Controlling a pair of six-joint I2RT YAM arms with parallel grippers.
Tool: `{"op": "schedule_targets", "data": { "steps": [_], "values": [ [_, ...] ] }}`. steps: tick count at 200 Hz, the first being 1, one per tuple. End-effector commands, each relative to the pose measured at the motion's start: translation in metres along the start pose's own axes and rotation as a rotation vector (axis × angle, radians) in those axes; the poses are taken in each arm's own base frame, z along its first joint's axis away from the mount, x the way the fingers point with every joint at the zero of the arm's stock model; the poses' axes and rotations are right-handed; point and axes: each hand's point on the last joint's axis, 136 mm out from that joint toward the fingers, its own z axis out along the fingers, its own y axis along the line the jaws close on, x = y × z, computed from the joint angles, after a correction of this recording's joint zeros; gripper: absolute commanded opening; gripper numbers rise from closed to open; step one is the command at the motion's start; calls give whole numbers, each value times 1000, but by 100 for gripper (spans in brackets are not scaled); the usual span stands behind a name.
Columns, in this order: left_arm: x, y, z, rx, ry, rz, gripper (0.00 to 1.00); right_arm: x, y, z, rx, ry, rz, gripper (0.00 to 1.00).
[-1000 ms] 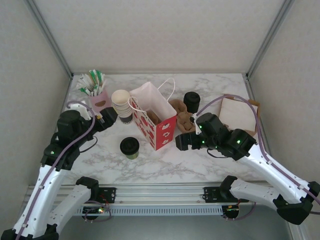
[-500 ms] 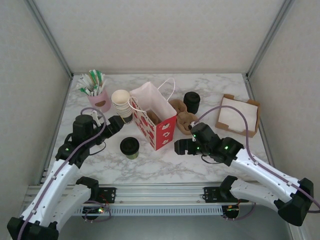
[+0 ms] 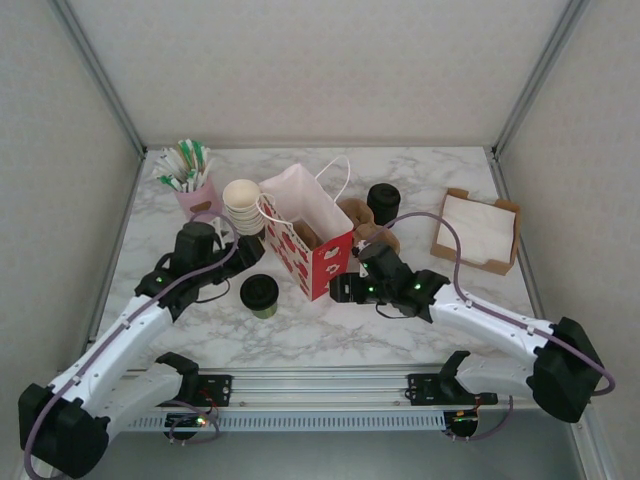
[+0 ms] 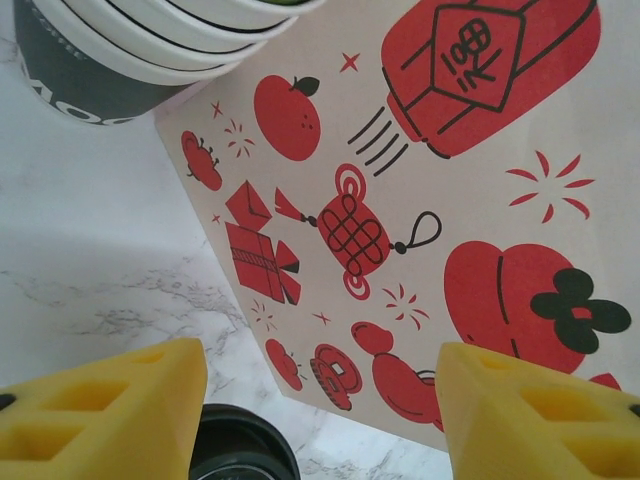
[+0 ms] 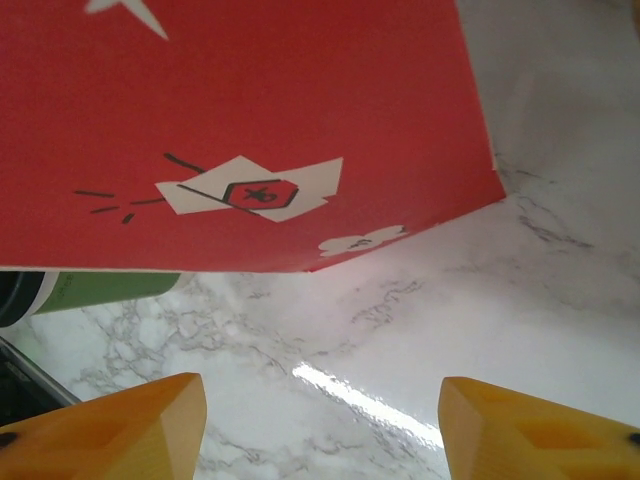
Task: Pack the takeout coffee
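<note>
The takeout coffee (image 3: 259, 295), a small cup with a black lid and olive-green body, stands on the marble table just left of the red and white paper bag (image 3: 305, 235). My left gripper (image 3: 247, 260) hovers open just behind the cup, facing the bag's white printed side (image 4: 400, 200). The cup's black lid (image 4: 235, 450) shows low between its yellow fingers (image 4: 100, 410). My right gripper (image 3: 342, 288) is open at the bag's red front corner (image 5: 250, 130), low over bare marble. A strip of the cup's green body (image 5: 100, 288) shows past the bag.
A stack of lidless cream cups (image 3: 243, 208) stands behind the left gripper, with a pink holder of sachets (image 3: 192, 182) further back left. Right of the bag are a brown cup carrier (image 3: 366, 236), a black stack of lids (image 3: 383, 203) and a napkin box (image 3: 478, 230).
Both arms have swung inward toward the bag. The left gripper moved right, close to the coffee; the right gripper moved left to the bag's front corner.
</note>
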Motion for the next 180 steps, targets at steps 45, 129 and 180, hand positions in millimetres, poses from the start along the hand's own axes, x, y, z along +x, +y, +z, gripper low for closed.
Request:
{"op": "schedule_targets", "data": {
  "steps": [45,129,180],
  "values": [
    [-23,-22,18,25,-48,59,57,-24,16,30,-35,-55,18,57],
    [-44,-38,35,24,-66,112,57,-44,24,58,-8,-57,8,57],
    [-46,-41,31,30,-77,113,58,-41,25,61,-2,-23,-29,57]
  ]
}}
